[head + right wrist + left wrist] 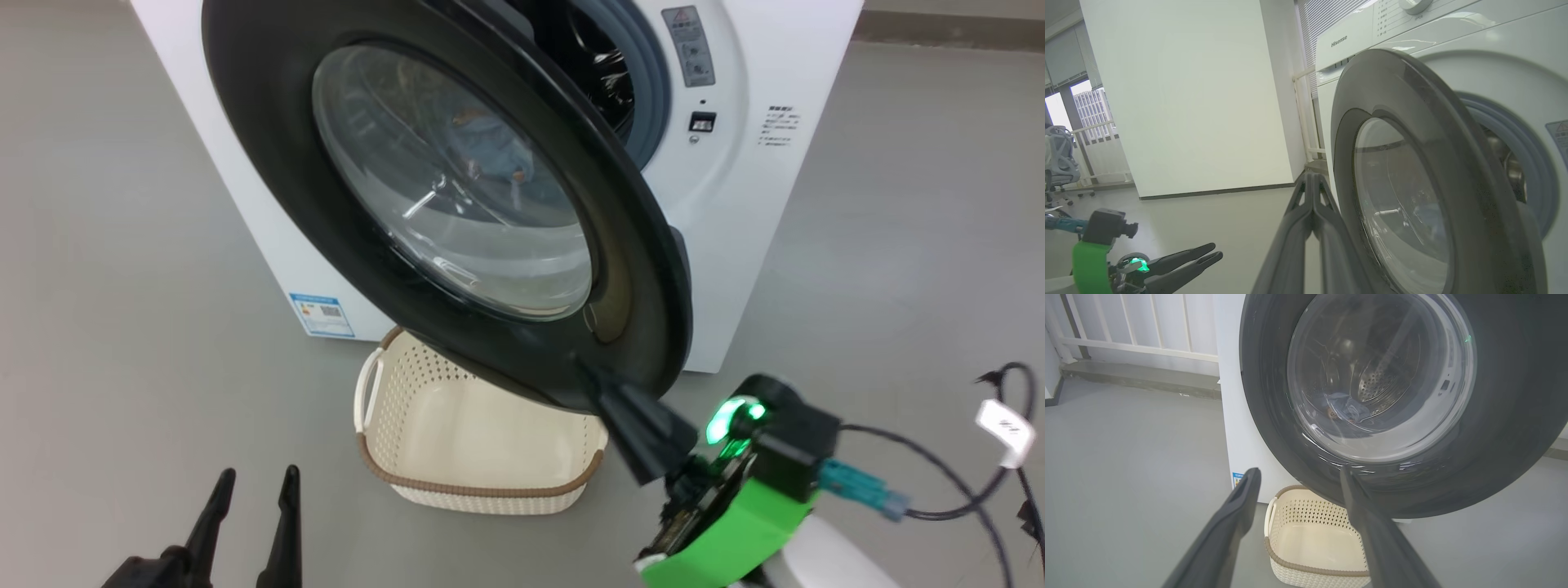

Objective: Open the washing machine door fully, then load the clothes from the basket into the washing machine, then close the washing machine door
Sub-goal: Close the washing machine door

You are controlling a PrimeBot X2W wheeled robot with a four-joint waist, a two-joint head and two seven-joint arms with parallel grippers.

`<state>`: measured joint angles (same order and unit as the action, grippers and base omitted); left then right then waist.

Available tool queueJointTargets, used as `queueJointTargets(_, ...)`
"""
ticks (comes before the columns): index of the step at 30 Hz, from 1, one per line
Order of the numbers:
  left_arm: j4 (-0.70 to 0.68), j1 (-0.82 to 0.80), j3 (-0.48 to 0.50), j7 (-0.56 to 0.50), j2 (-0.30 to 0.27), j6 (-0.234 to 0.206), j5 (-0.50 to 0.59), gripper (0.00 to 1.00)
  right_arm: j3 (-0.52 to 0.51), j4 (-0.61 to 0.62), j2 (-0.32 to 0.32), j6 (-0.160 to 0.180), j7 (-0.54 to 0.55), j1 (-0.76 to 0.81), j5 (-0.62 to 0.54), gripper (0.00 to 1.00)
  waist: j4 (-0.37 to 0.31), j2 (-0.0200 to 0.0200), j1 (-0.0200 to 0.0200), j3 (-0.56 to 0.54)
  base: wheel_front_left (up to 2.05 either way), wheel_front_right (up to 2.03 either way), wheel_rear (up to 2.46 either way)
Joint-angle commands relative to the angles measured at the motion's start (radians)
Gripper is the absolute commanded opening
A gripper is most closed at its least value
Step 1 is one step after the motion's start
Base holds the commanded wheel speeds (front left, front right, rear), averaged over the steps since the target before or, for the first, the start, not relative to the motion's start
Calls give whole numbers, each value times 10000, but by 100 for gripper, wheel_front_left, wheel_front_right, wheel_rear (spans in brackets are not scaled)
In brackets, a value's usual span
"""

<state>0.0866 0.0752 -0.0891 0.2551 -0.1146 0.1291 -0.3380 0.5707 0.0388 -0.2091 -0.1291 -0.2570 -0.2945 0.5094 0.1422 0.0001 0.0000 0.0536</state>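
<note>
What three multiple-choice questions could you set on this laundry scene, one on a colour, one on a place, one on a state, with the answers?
1. The basket rim is: A brown, B green, C blue.
2. The clothes lie: A on the floor, B inside the machine, C in the basket.
3. The door is: A shut flush, B ajar, C off its hinges.

Answers:
1 A, a brown band edges the cream basket.
2 B, blue fabric shows through the door, and the basket is empty.
3 B, the gasket shows past the door's free edge.
</note>
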Motion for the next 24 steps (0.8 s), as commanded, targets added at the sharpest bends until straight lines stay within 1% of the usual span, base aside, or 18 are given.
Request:
queueJointTargets(1, -234, -482, 329, 66, -62, 15, 16, 100, 293, 31, 87, -16, -48, -285, 196, 0, 150, -1, 0, 160, 0, 0, 0)
queueJointTargets(5, -173, -608, 275, 66, -8, 15, -8, 100, 815, -871, 87, -16, -48, -280, 386, 0, 284, -1, 0, 323, 0, 0, 0)
queueJointTargets(9, -166, -714, 283, 66, 26, 15, -18, 100, 810, -1645, 141, -16, -48, -234, 499, 0, 339, -1, 0, 481, 0, 0, 0)
queueJointTargets(16, -156, -923, 294, 66, 54, 15, -31, 100, 128, -2713, 248, -16, -48, -244, 528, 0, 324, -1, 0, 777, 0, 0, 0)
queueJointTargets(24, -180, -1126, 154, 67, 120, 15, -36, 100, -973, -3295, 426, -16, -48, -447, 442, 0, 260, -1, 0, 1113, 0, 0, 0)
